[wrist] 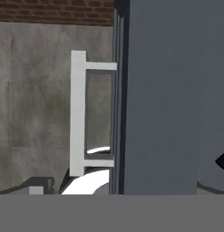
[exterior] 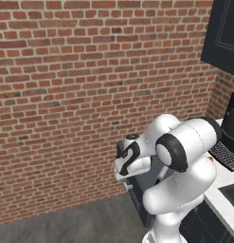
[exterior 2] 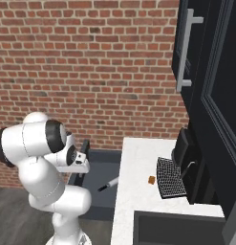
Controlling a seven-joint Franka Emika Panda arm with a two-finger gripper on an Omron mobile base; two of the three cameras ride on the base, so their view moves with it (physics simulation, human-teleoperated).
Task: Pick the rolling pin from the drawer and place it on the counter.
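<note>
drawer (exterior 2: 102,179) pulled out from the dark cabinet beside the counter (exterior 2: 138,191), standing open under the arm. pin (exterior 2: 108,183) lying inside, slanted, one black handle end poking past the counter's edge in the right base view; rest hidden by the slab. not yet touched. likely left loose on the drawer floor, so may roll when nudged.

gripper (exterior 2: 84,152) poised above the drawer, jaws spread full wide, nothing held. from the hand view, looking down along the drawer front with its silver handle (wrist: 78,113) just beside; one dark end of the pin at the right edge. seems staged for the reach in, not yet over the pin.

counter white, faintly speckled, flat. carrying a dark rack (exterior 2: 170,178) and a small brown item (exterior 2: 151,180), with bare slab near the front edge for the set-down. sink (exterior 2: 179,229) recessed closer in.

brick wall (exterior: 90,95) behind, grey floor (exterior: 66,220) below, dark upper cabinets (exterior 2: 205,86) with long handles to the right.
</note>
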